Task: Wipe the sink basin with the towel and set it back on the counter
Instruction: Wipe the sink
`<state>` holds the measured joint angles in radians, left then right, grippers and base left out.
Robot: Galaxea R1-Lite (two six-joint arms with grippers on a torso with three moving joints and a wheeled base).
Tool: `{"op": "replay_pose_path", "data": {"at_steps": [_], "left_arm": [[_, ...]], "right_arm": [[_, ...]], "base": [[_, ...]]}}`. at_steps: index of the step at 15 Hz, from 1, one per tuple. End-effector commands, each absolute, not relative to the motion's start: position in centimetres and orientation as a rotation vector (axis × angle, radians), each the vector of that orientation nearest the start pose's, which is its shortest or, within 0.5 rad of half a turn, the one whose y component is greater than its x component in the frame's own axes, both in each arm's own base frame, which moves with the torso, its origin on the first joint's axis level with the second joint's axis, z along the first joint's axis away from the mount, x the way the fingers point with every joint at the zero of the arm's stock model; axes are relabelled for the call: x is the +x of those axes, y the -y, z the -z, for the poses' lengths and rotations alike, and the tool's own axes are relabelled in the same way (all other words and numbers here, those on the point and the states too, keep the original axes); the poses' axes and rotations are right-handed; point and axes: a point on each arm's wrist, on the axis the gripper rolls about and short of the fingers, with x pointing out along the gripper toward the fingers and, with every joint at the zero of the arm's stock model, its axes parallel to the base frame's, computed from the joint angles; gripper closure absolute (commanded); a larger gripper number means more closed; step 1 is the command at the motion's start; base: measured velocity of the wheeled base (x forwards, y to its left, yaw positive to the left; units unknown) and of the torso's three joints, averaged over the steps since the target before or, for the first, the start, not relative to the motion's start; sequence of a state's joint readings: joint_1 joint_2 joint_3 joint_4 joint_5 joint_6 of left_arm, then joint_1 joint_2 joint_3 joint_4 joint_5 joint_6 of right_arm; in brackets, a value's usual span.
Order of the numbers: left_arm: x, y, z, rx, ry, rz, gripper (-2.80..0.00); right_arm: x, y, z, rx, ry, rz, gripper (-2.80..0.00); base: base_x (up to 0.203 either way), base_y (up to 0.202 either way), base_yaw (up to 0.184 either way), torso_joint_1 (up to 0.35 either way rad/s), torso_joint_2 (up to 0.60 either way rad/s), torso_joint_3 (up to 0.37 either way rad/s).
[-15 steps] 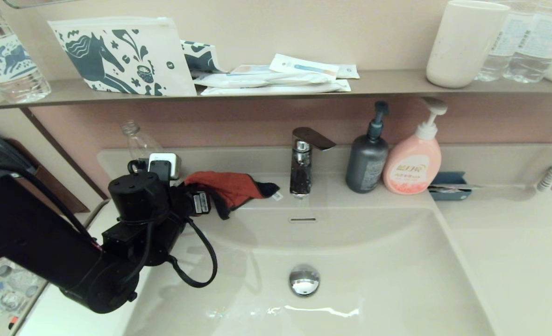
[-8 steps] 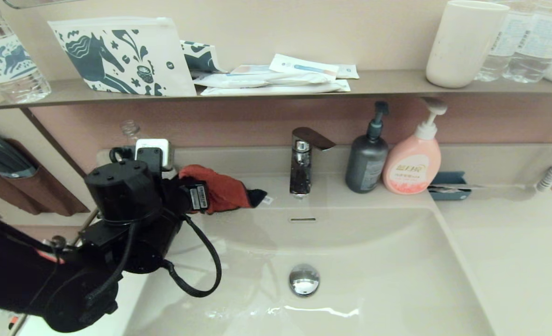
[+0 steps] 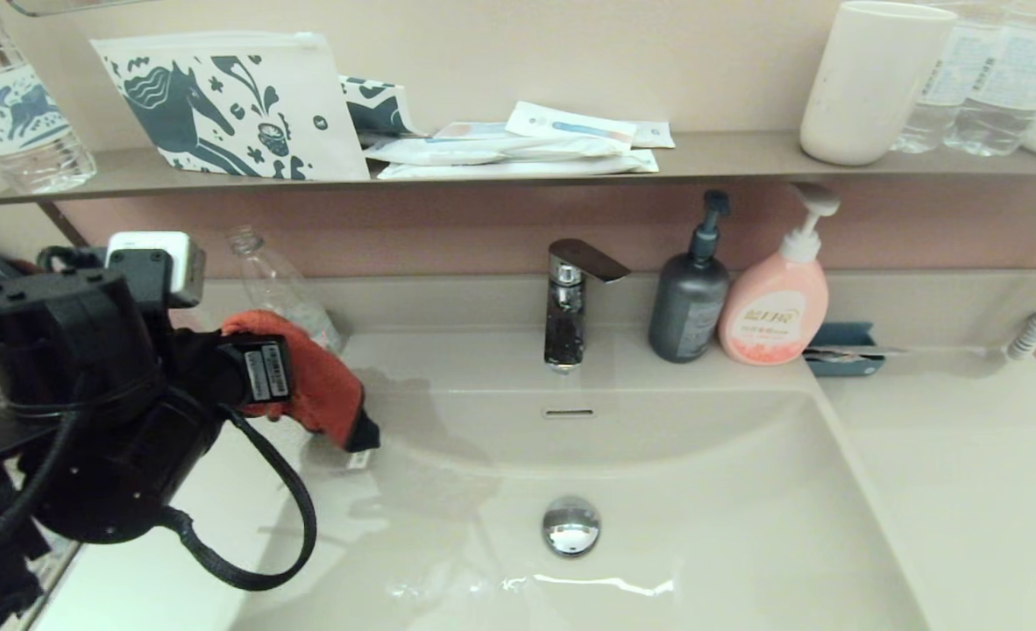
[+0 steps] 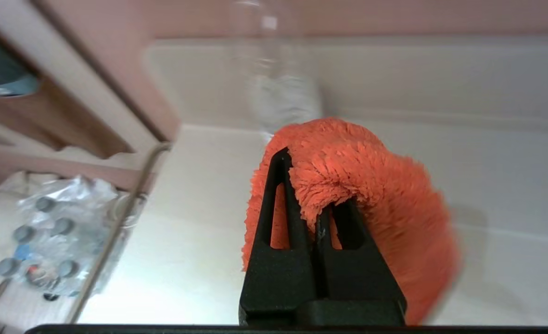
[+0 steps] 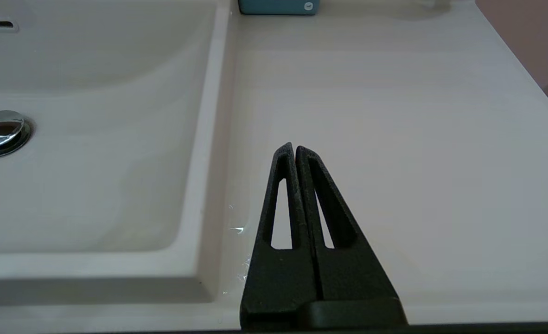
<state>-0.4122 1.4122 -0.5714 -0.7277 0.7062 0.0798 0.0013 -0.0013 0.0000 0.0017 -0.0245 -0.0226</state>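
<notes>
Left gripper: the left gripper [image 4: 311,185] has its two black, slotted wedge-shaped fingers pinched together on a fold of the towel [image 3: 321,390]; in the head view it hangs above the left end of the counter [image 3: 965,456], by the basin's left rim.
Towel texture: plush orange-red cloth with a short, dense, tufted pile, bunched into a rounded hump over the fingertips; a dark grey edge and a small white tag show at its low end.
Towel direction: its long axis slants from the gripper down and toward the basin's middle, with the dark tip lowest, hanging over the left rim; whether the tip touches the surface cannot be told.
Sink basin: the sink basin [image 3: 702,491] is a wide rounded rectangle, glossy cream-white, of one piece with the counter; it has a round chrome drain plug [image 3: 571,524] and a slot overflow [image 3: 568,412].
Right gripper: the right gripper [image 5: 294,153] is empty, its black fingers pressed tip to tip above the smooth counter just right of the basin's rim.
Behind the basin: a chrome faucet [image 3: 568,302], a matte grey pump bottle [image 3: 689,302] and a pink pump bottle [image 3: 777,307] stand upright side by side.
Behind the towel: a clear plastic bottle [image 3: 281,280] leans at the counter's back left.
</notes>
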Motion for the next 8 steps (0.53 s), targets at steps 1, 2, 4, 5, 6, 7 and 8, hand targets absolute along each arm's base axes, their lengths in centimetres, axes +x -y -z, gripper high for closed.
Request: {"op": "replay_pose_path", "data": {"at_steps": [1,2,4,5,6,7,8], "left_arm": [[20.0,6.2,-20.5,0.132,-0.102,-0.321,0.0],[20.1,5.4,-20.5,0.128,-0.102,-0.329,0.0],[20.3,3.5,-21.1,0.117,-0.087,-0.356,0.0],[20.3,1.9,-21.4,0.12,-0.082,-0.386,0.0],[20.1,0.4,-21.6,0.122,-0.082,-0.395,0.0],[19.8,-1.0,-21.7,0.123,-0.087,-0.391,0.0],[19.6,-2.3,-21.7,0.121,-0.091,-0.392,0.0]], "right_arm": [[-2.3,0.1,-7.5,-0.023,-0.002,0.023,0.0],[-2.3,0.1,-7.5,-0.023,-0.002,0.023,0.0],[-2.3,0.1,-7.5,-0.023,-0.002,0.023,0.0],[-2.3,0.1,-7.5,-0.023,-0.002,0.023,0.0],[-2.3,0.1,-7.5,-0.023,-0.002,0.023,0.0],[-2.3,0.1,-7.5,-0.023,-0.002,0.023,0.0],[-2.3,0.1,-7.5,-0.023,-0.002,0.023,0.0]], "base": [[0.0,0.0,0.0,0.0,0.0,0.0],[0.0,0.0,0.0,0.0,0.0,0.0],[0.0,0.0,0.0,0.0,0.0,0.0],[0.0,0.0,0.0,0.0,0.0,0.0],[0.0,0.0,0.0,0.0,0.0,0.0],[0.0,0.0,0.0,0.0,0.0,0.0],[0.0,0.0,0.0,0.0,0.0,0.0]]}}
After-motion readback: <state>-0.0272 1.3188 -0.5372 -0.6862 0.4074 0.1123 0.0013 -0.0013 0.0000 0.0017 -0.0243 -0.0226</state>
